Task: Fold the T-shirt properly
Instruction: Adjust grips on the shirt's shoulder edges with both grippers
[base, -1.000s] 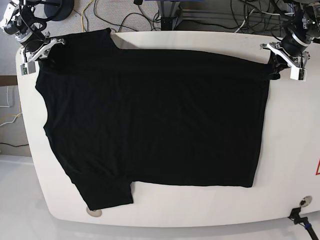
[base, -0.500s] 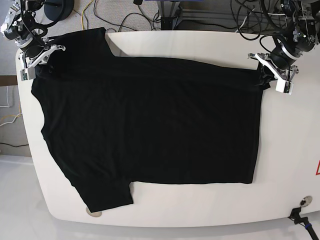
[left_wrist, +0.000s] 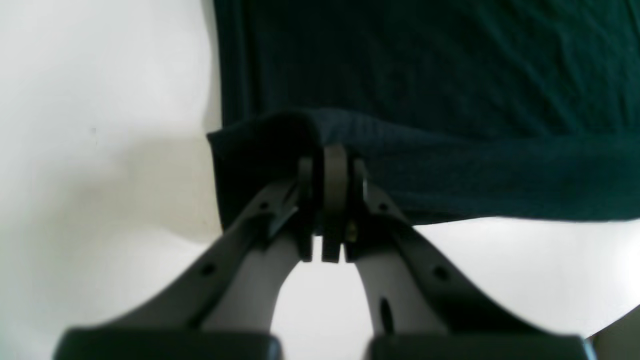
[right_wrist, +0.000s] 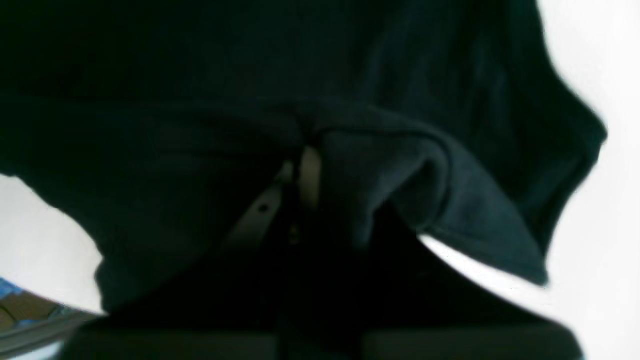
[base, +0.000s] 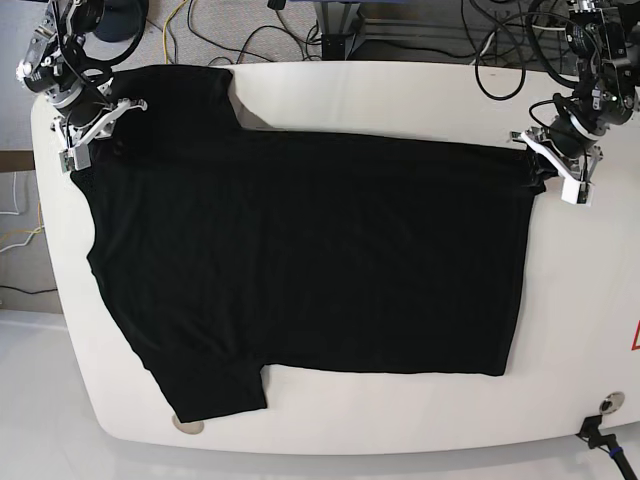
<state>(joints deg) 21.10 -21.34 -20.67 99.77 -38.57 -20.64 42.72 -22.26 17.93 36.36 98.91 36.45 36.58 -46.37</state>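
Observation:
The black T-shirt is spread over the white table, its far side held up off it by both my grippers, collar side at the left, hem at the right. My left gripper is at the far right hem corner; in the left wrist view it is shut on a raised fold of the hem. My right gripper is at the far left shoulder and sleeve; in the right wrist view it is shut on bunched black fabric that hides most of the fingers.
Cables and equipment lie on the floor behind the table. A round hole sits at the table's front left edge, and a fitting at the front right. The near sleeve reaches close to the front edge.
Both grippers have kept their hold on the shirt. They first pulled it toward the left, then shifted back right, and the far edge has drawn straighter.

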